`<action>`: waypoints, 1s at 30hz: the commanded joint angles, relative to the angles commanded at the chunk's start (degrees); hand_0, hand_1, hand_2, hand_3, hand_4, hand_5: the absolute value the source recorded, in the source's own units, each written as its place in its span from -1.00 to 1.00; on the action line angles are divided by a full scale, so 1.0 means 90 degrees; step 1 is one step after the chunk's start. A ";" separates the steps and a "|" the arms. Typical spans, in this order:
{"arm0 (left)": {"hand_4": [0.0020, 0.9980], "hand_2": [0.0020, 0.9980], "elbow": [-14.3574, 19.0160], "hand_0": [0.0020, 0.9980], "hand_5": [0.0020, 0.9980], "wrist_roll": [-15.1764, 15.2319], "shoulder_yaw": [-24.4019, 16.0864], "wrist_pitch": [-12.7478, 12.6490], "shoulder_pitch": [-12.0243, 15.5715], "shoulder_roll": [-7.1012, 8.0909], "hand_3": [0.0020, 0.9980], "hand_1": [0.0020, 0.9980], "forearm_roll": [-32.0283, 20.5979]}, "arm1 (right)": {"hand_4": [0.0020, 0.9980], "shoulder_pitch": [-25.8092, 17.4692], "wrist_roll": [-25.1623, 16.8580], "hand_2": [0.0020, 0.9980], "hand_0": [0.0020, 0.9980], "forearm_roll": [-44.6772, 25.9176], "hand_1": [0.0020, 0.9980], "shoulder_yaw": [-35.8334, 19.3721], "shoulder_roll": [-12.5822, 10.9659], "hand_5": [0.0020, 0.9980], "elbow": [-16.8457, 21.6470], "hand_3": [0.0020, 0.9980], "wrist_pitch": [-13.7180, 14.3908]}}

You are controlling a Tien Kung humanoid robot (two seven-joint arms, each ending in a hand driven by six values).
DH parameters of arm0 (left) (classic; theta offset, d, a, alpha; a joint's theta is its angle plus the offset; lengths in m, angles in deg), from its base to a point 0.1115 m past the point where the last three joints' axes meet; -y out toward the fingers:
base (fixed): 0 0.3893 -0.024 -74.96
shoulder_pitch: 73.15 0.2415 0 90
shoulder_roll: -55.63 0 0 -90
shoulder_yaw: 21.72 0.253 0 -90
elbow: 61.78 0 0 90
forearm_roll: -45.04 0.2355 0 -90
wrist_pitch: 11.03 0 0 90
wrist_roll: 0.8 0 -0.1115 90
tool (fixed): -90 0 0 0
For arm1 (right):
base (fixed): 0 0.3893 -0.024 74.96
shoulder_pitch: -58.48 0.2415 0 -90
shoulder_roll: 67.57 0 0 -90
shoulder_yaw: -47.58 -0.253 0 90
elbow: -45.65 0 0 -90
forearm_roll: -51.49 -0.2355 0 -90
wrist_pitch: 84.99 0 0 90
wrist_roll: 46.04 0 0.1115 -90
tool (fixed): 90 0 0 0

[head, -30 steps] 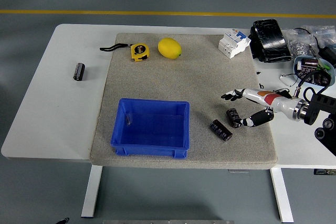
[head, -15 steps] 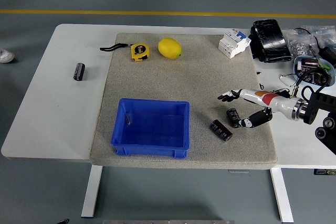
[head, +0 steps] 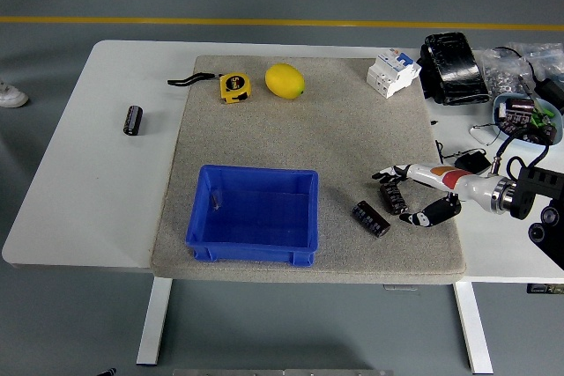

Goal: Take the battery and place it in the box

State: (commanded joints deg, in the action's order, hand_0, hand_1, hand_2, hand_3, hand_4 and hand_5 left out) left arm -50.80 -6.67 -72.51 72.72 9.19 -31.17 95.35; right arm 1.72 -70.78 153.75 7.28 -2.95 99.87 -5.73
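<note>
While the left arm is out of view, a shoe [head: 11,94] is cut off at the left edge, on the floor. One black battery [head: 132,120] lies alone on the bare white desk [head: 79,182], well left of the grey mat [head: 308,129]. Blue box [head: 253,214] sits at the mat's near left, open top, inside looks empty, clear mat behind it. At the far edge of the mat: yellow tape measure [head: 233,86] with black strap, then a lemon [head: 285,80], then a white breaker [head: 393,71] at the mat's far right corner. Two more batteries near the mat's front right: one [head: 371,218] lying free, another [head: 393,197] just right of it, between the fingers and thumb of the right robot hand [head: 412,195]. Fingers spread around it, not closed; contact hard to tell. Right forearm is cut off by the frame edge. Far right of the desk is cluttered: black bag [head: 453,68], wires, parts partly cropped.
</note>
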 joint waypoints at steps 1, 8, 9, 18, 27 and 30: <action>0.46 0.65 0.0000 0.44 0.19 -0.0002 -0.0007 0.0002 0.0003 0.0000 0.27 0.58 0.0010 | 0.48 -0.0006 -0.0002 0.72 0.74 0.0006 0.63 -0.0002 0.0011 -0.89 -0.0014 0.81 0.0009; 0.46 0.65 0.0011 0.44 0.19 -0.0043 -0.0086 0.0027 0.0013 0.0002 0.27 0.58 0.0163 | 0.47 -0.0021 -0.0032 0.66 0.69 -0.0017 0.58 -0.0018 0.0158 -0.90 -0.0132 0.74 0.0191; 0.46 0.65 0.0012 0.44 0.19 -0.0045 -0.0087 0.0027 0.0015 0.0003 0.27 0.58 0.0165 | 0.47 -0.0023 -0.0037 0.66 0.69 -0.0021 0.58 -0.0025 0.0175 -0.90 -0.0146 0.74 0.0216; 0.46 0.65 0.0020 0.44 0.19 -0.0040 -0.0021 0.0018 0.0000 0.0008 0.27 0.58 0.0100 | 0.37 -0.0038 -0.0102 0.36 0.37 -0.0019 0.28 -0.0063 0.0268 -0.90 -0.0299 0.38 0.0508; 0.45 0.64 0.0016 0.44 0.19 -0.0024 0.0020 0.0018 -0.0024 0.0006 0.27 0.58 0.0027 | -0.08 -0.0031 -0.0085 0.20 0.30 0.0007 0.13 -0.0110 0.0279 -1.00 -0.0321 0.15 0.0506; 0.45 0.64 0.0016 0.43 0.19 -0.0024 0.0016 0.0020 -0.0028 0.0003 0.27 0.58 0.0026 | -0.21 -0.0014 -0.0089 0.05 0.16 0.0020 0.01 -0.0159 0.0255 -1.00 -0.0291 0.09 0.0512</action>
State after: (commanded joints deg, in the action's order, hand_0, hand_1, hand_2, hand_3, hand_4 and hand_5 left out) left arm -50.66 -6.89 -72.37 72.90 8.94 -31.15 95.59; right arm 1.60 -71.58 153.93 5.84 -0.65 97.25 -1.13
